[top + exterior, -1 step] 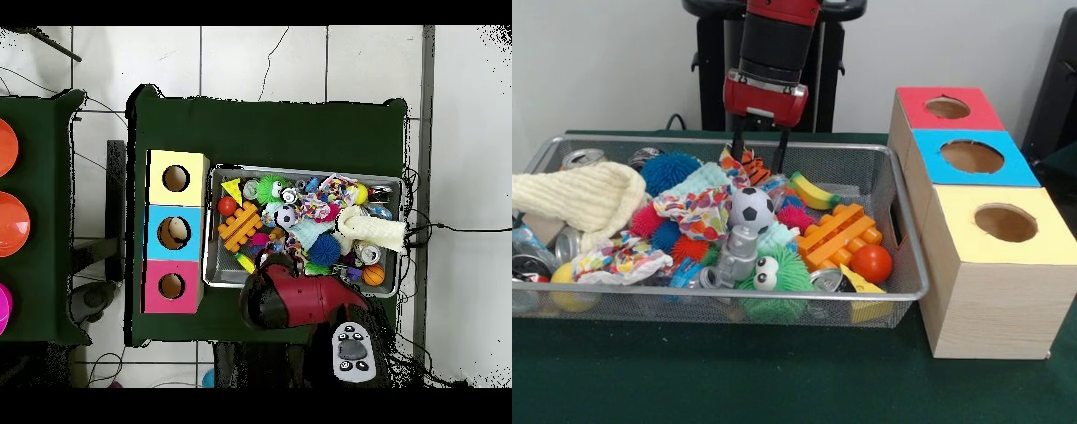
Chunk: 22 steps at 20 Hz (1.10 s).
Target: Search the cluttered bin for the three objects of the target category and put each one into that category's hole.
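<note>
Wire mesh bin brims with toys (banana, orange brick). We see the gripper, fingers parted and empty, at the far rim, little room.

The wire mesh bin is packed almost rim to rim, leaving little bare floor. Taking the orange interlocking block as landmark: just behind it lies a banana, with a strip of bare mesh behind that, toward the bin's back corner. In front sit a red ball and a yellow wedge. Beside it, toward the bin's middle, a soccer ball lies just behind a grey figure, the tallest obstacle. Beyond, a cream knit cloth drapes the far end. The gripper hangs over the back rim, its two prongs apart.
</note>
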Motion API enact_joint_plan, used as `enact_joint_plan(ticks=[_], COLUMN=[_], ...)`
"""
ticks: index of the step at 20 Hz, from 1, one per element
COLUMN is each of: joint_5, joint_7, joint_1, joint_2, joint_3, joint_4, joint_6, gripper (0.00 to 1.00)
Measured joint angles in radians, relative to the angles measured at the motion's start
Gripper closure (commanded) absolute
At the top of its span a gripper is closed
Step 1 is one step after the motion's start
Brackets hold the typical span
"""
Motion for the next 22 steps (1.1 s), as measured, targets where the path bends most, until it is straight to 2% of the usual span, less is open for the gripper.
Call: enact_joint_plan(ticks=[13, 22], joint_5=[0.017, 0.026], joint_7=[0.000, 0.000], joint_1=[0.046, 0.052], joint_2=[0.000, 0.000], joint_3=[-0.006, -0.006], joint_4=[-0.003, -0.010], joint_6=[0.016, 0.056], gripper=[0.00, 0.00])
